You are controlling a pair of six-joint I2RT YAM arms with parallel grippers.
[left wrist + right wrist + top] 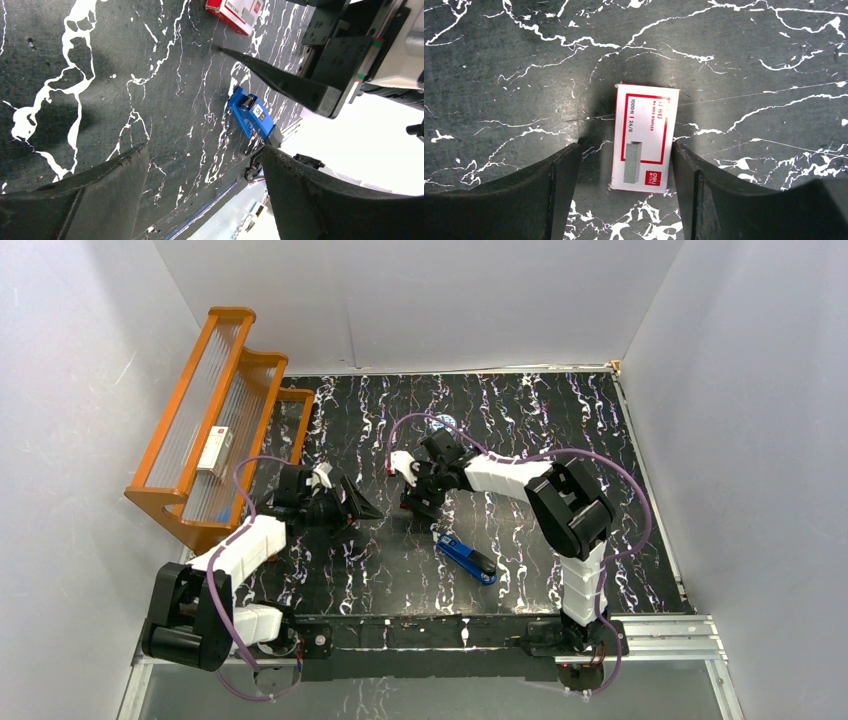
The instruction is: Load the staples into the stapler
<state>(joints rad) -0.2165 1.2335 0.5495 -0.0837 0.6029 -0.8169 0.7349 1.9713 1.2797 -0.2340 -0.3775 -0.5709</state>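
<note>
The staples box [644, 137], red and white, lies flat and closed on the black marbled table, and it also shows in the top view [401, 463]. My right gripper [624, 150] is open and straddles its near end. The right finger [684, 165] sits against the box edge and the left finger stands apart from it. The blue stapler [467, 558] with its black end lies closed on the table nearer the arm bases, and it also shows in the left wrist view [251, 117]. My left gripper [362, 508] is open and empty, low over the table to the left of the box.
An orange rack [215, 430] stands at the far left and holds a longer white box with a red mark [215, 450]. A small white and light-blue round object lies behind the right gripper. White walls enclose the table.
</note>
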